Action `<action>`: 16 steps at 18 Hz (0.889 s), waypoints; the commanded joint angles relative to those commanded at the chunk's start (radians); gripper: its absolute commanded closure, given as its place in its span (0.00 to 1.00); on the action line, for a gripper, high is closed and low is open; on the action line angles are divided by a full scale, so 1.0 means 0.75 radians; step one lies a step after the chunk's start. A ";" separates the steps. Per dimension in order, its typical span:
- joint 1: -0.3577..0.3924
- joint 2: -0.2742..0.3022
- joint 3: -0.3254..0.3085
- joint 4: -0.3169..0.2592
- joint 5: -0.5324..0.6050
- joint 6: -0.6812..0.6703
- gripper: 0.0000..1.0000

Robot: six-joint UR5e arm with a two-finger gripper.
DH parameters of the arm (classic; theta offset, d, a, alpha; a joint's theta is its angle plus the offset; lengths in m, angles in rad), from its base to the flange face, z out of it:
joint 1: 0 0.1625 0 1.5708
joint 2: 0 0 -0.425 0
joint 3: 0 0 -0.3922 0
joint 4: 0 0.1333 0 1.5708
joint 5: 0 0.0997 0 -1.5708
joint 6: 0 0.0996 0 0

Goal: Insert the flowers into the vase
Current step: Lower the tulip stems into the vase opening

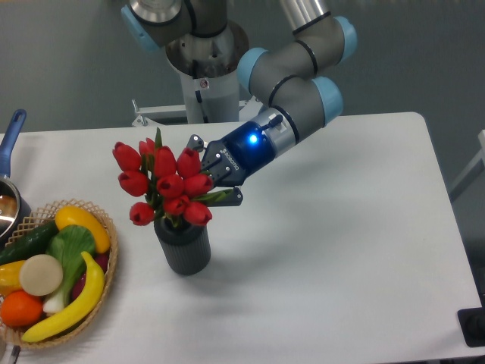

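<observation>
Red tulip bunch (165, 182) high over the dark ribbed vase (183, 244), stems reaching into the mouth, heads fanned out well wider than the rim and leaning a bit to the left. Vase upright on the white tabletop (341, 243), just right of the wicker basket (106, 227) loaded with a banana (72, 299), cucumber (26, 241), orange (19, 309) and other produce; pot with a blue handle (11, 140) poking in at the left edge. Handling guess: probably artificial and feather-light, stems springy rather than limp, buds and leaves easy to crush or bend. Top-heavy too, so a sideways nudge could likely tip that small vase. Best hold looks like the bundled stems just under the heads, never the buds themselves. Gripper (220, 182) right up against the right side of the bunch at stem level, wrist light glowing blue, arm reaching in from the upper right. Jaws look fairly narrow, fingers (229, 197) tucked in among the leaves and touching the greenery. Honestly can't tell from this angle whether pinching the stems or already let go, since the buds hide the tips. Task doesn't look finished yet, judging by how high the stems sit. Main risk from here: catching the stems on the rim or toppling the vase on the way in.
</observation>
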 joint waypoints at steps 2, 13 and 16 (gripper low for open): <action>0.000 -0.004 0.000 0.000 0.055 0.000 0.77; 0.000 -0.041 -0.033 0.002 0.076 0.020 0.77; 0.006 -0.041 -0.043 0.002 0.106 0.020 0.73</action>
